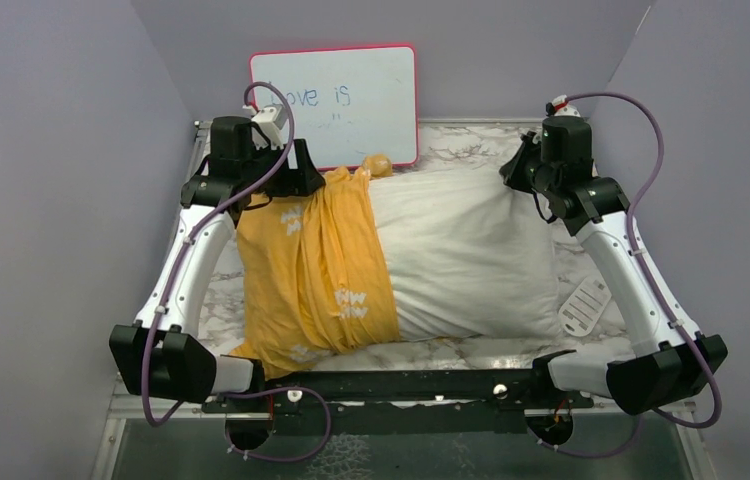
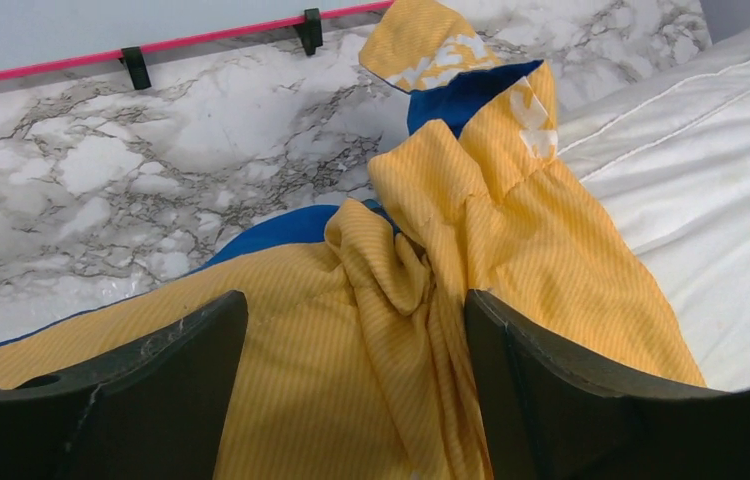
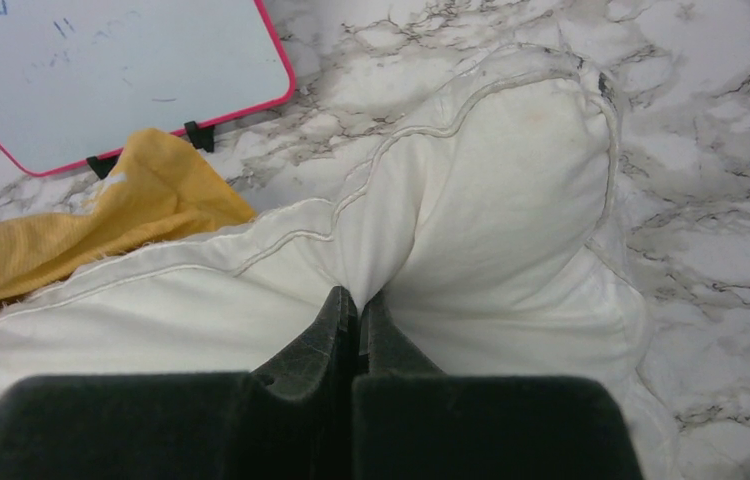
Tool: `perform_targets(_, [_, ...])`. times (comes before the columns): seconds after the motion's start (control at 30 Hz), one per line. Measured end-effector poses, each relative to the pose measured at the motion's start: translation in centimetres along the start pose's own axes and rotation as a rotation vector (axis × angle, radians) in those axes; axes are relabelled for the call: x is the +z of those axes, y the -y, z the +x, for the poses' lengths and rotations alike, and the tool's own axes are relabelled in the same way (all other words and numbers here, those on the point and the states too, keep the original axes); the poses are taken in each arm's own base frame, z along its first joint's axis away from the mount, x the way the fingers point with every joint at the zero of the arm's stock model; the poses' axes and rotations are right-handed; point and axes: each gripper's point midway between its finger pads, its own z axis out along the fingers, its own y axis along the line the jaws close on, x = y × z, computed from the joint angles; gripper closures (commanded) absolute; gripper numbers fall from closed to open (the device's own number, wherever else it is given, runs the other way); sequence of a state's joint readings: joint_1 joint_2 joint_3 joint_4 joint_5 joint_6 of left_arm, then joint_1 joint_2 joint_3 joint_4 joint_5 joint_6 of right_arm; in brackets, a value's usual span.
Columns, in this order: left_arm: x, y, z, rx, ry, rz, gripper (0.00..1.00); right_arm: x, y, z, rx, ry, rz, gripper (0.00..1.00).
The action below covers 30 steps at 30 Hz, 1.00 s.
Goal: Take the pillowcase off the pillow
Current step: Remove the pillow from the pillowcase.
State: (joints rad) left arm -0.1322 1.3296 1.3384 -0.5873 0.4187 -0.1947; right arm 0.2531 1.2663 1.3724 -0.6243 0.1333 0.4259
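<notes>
The white pillow (image 1: 471,250) lies across the marble table. The yellow-orange pillowcase (image 1: 316,270) is bunched over its left third, and the right part of the pillow is bare. My left gripper (image 1: 291,185) is at the far left corner over the bunched fabric. In the left wrist view it is (image 2: 356,320) open wide, with folds of the pillowcase (image 2: 431,260) between the jaws and a blue inner face showing. My right gripper (image 1: 531,180) is at the pillow's far right corner. In the right wrist view it is (image 3: 359,295) shut on a pinch of the pillow (image 3: 491,200).
A pink-framed whiteboard (image 1: 336,100) stands at the back, just behind the left gripper. A small white slotted disc (image 1: 584,305) lies on the table (image 1: 451,135) right of the pillow. Grey walls close in on both sides.
</notes>
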Motion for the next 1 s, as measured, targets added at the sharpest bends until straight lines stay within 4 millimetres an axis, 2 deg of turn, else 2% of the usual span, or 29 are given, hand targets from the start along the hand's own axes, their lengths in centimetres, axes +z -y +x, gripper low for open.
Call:
perform_targets(0.23, [-0.2, -0.4, -0.3, 0.005, 0.015, -0.03, 0.11, 0.0, -0.2, 0.1, 0.001, -0.003, -0.009, 1.0])
perform_targets(0.47, [-1.5, -2.4, -1.4, 0.013, 0.077, -0.173, 0.09, 0.0, -0.3, 0.1, 0.001, -0.007, -0.016, 0.99])
perform_targets(0.6, [-1.1, -3.3, 0.0, 0.0, 0.046, -0.204, 0.11, 0.0, -0.3, 0.2, 0.001, -0.008, -0.018, 0.99])
perform_targets(0.67, [-0.5, -3.4, 1.1, -0.005, 0.013, -0.189, 0.19, 0.0, -0.3, 0.2, 0.001, -0.008, -0.019, 0.99])
perform_targets(0.77, [0.8, -3.1, 2.8, -0.009, -0.05, -0.124, 0.49, 0.1, -0.3, 0.3, 0.001, -0.012, -0.019, 0.99])
perform_targets(0.83, [1.6, -3.1, 3.8, -0.021, -0.086, -0.093, 0.64, 0.2, -0.3, 0.3, 0.0, -0.015, -0.019, 0.99])
perform_targets(1.0, [1.8, -3.5, 4.3, -0.028, -0.096, -0.105, 0.88, 0.4, -0.3, 0.4, 0.0, -0.02, -0.016, 1.0])
